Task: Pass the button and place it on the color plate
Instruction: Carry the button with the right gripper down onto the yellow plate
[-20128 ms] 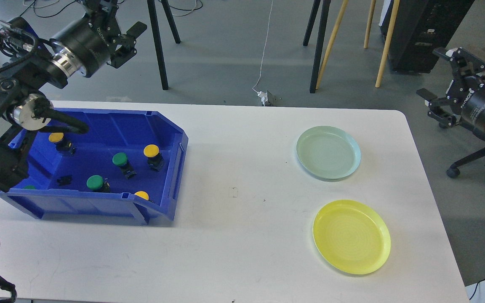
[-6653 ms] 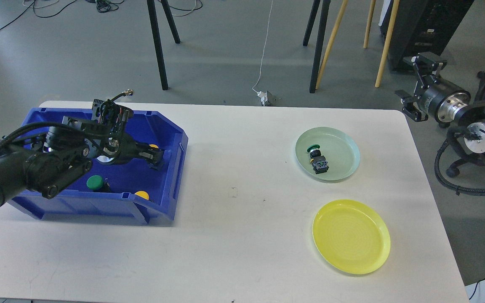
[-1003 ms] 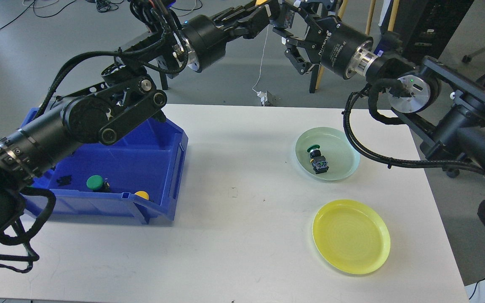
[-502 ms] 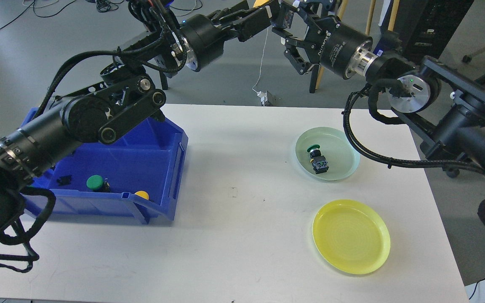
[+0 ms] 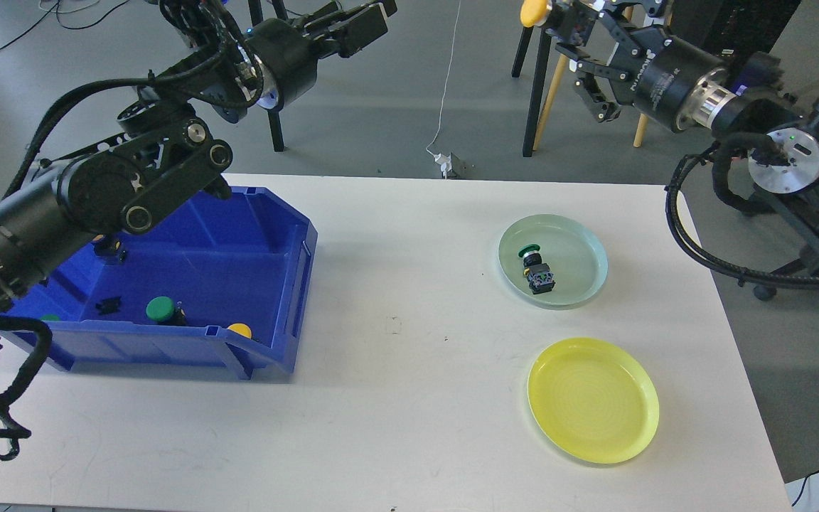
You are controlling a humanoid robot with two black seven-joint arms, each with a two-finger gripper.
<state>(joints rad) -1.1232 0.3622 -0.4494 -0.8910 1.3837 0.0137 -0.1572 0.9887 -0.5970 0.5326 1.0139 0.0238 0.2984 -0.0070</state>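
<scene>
Nearest, the white worktop point(image 5: 395, 398) carries the yellow plate point(image 5: 593, 400) toward its right front; this plate holds nothing. Just beyond it sits the pale green plate point(image 5: 553, 259), which contains one green-capped button point(image 5: 534, 269) lying on its side. On the left side of the worktop stands the blue bin point(image 5: 189, 284), a closed side facing the plates. Inside the bin lie a green button point(image 5: 160, 308), a yellow button point(image 5: 239, 330) against the front wall, and a small black part point(image 5: 107, 306); a further button is partly hidden under the left arm.

Farther back and above the worktop, both arms are raised over the grey floor point(image 5: 381, 114). The left claw point(image 5: 360, 21) has its fingers spread apart and holds nothing. The right claw point(image 5: 566, 21) is clamped on a yellow-capped button point(image 5: 534, 11), which sits at the top edge of the view, well apart from both plates.

Behind the worktop stand black tripod legs point(image 5: 267, 85), wooden legs point(image 5: 559, 71), a white cable with a plug block point(image 5: 450, 165), and a black cabinet point(image 5: 729, 28).
</scene>
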